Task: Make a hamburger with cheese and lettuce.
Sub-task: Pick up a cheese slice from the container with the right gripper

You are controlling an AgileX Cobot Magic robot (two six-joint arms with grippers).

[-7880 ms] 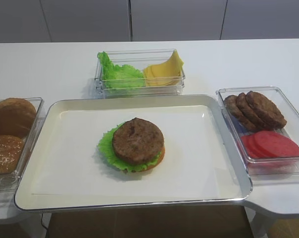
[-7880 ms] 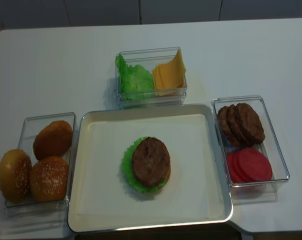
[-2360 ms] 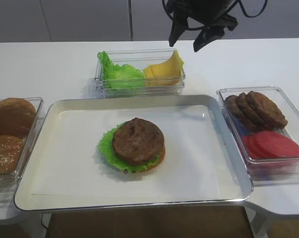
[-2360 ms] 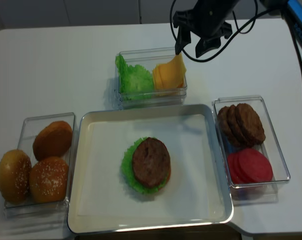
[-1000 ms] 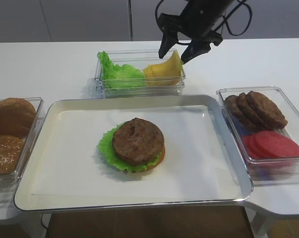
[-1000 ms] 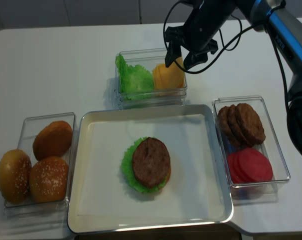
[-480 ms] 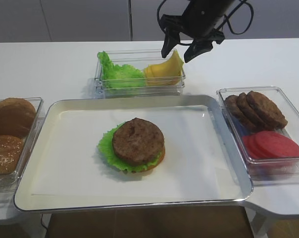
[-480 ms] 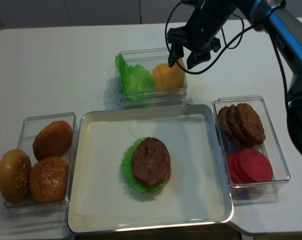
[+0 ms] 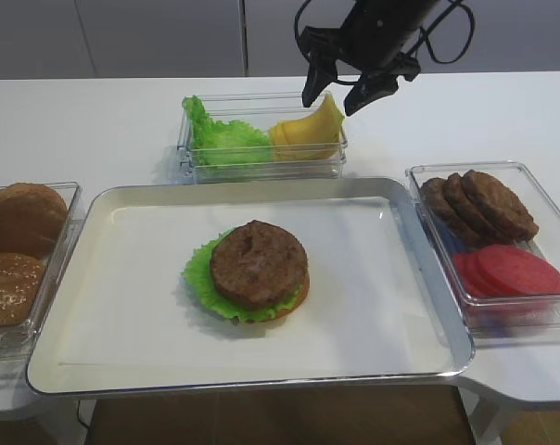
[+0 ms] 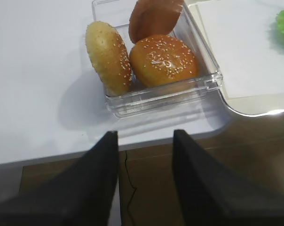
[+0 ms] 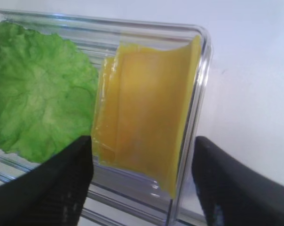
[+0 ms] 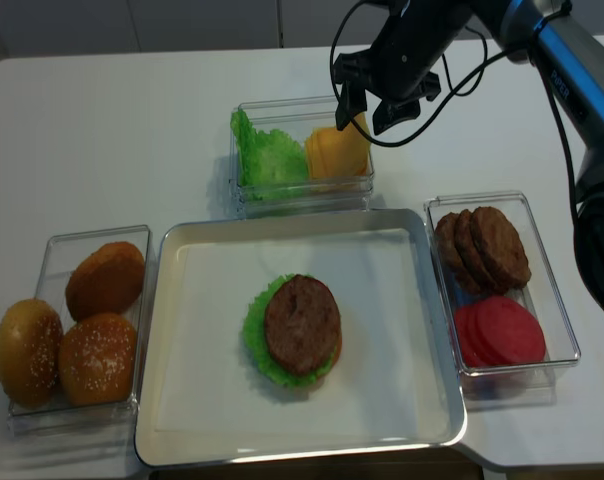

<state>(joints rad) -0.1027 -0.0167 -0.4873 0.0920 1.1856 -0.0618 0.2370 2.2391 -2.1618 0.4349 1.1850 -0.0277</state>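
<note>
Hanging wide apart over the cheese [image 9: 308, 131] at the upper middle of the frame, the right hand [image 9: 338, 95] is barely moving now after coming down, so grabbing cheese is coming next. The hamburger [image 9: 250, 272] is sitting mid-tray with one patty and its lettuce [image 9: 198, 278]. Three buns [image 12: 64, 335], three loose patties [image 9: 477, 206] are waiting. The left hand [image 10: 144, 141] is open too.

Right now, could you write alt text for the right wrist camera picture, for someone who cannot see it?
Yellow cheese slices lean against the end wall of a clear plastic container, filling the middle of the picture. Frilly green lettuce lies beside them on the left. The two dark fingers of the open right pincer frame the bottom edge, touching nothing.
</note>
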